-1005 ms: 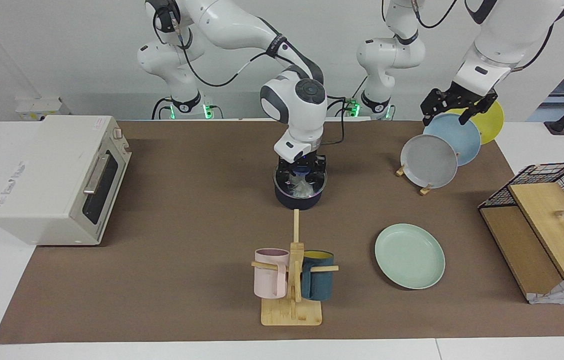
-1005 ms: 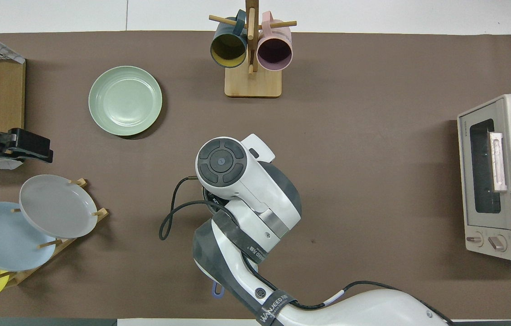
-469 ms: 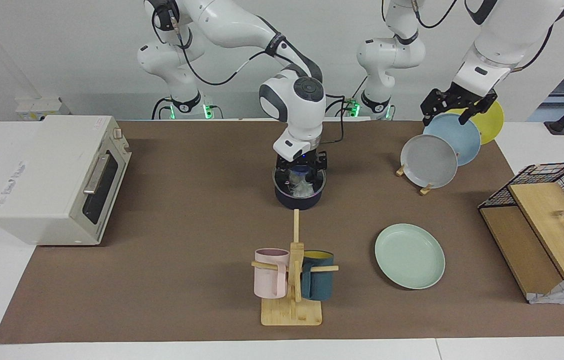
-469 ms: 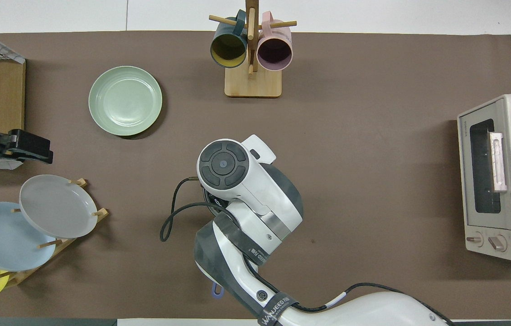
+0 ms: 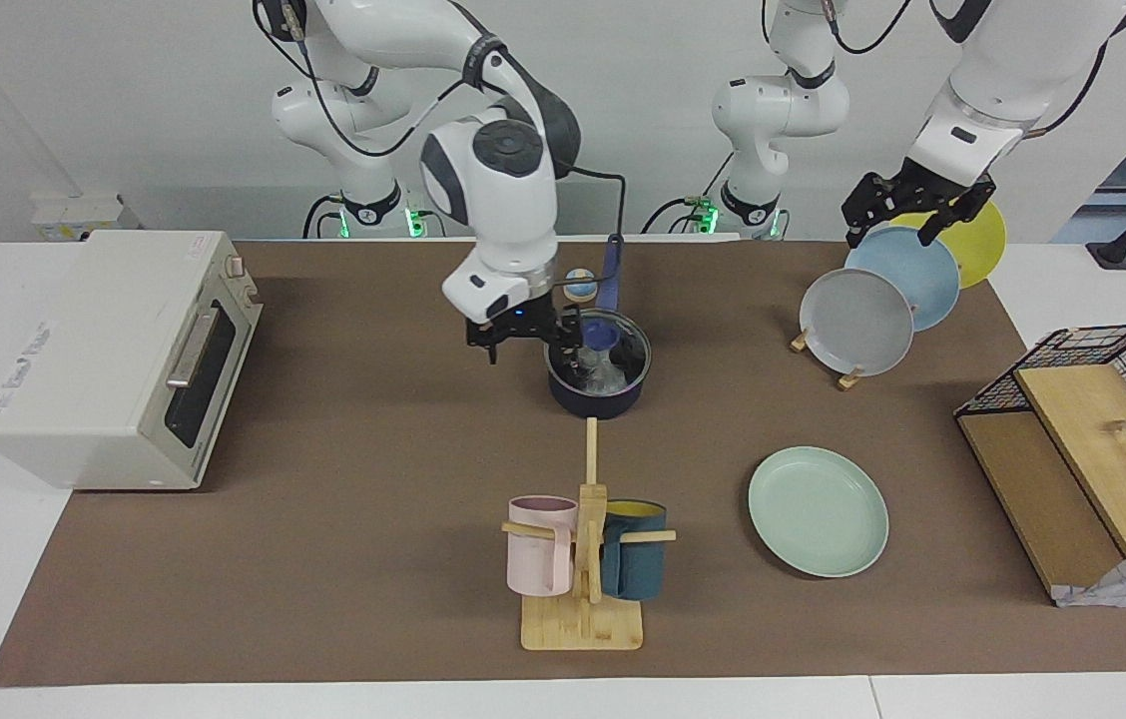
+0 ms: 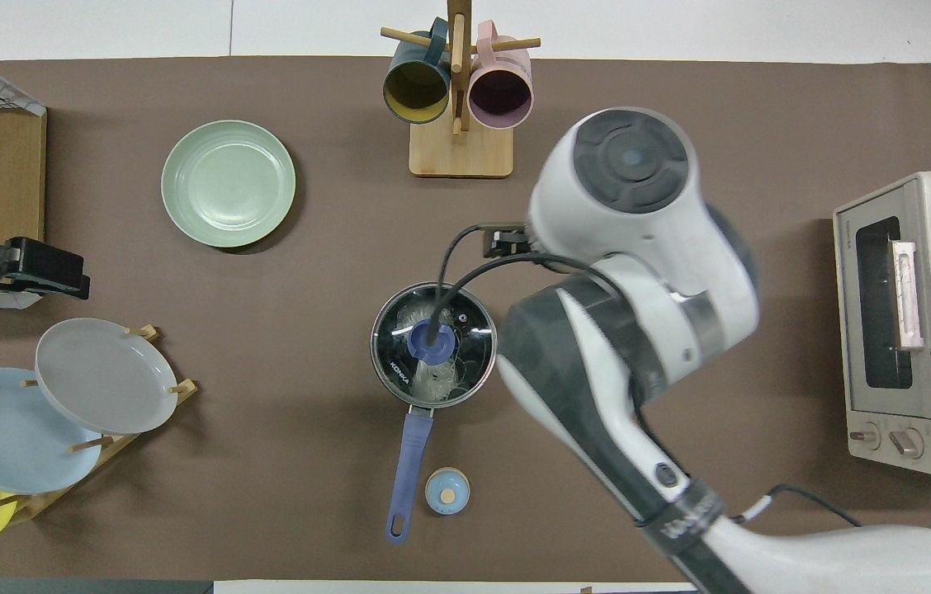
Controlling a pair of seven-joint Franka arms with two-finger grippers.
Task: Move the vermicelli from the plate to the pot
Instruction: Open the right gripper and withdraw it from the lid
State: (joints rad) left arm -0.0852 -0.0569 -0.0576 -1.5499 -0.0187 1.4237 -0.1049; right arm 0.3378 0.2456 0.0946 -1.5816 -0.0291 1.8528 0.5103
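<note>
The dark pot (image 5: 595, 391) stands mid-table, its blue handle (image 5: 611, 265) pointing toward the robots. Whitish vermicelli (image 5: 605, 376) lies inside it, and shows in the overhead view (image 6: 432, 381) too. The mint-green plate (image 5: 818, 511) lies bare, farther from the robots and toward the left arm's end. My right gripper (image 5: 521, 338) is open and empty, raised beside the pot toward the right arm's end; the arm hides it in the overhead view. My left gripper (image 5: 892, 222) waits open over the plate rack.
A small light blue round thing (image 5: 579, 285) lies beside the pot handle. A mug rack (image 5: 583, 599) with pink and teal mugs stands farther out. A toaster oven (image 5: 114, 355), a rack of grey, blue and yellow plates (image 5: 857, 322) and a wire basket (image 5: 1097, 350) flank the table.
My right gripper has let go of the pot's lid, lifted and swung toward the right arm's end, leaving the vermicelli in the pot. The left arm has not moved.
</note>
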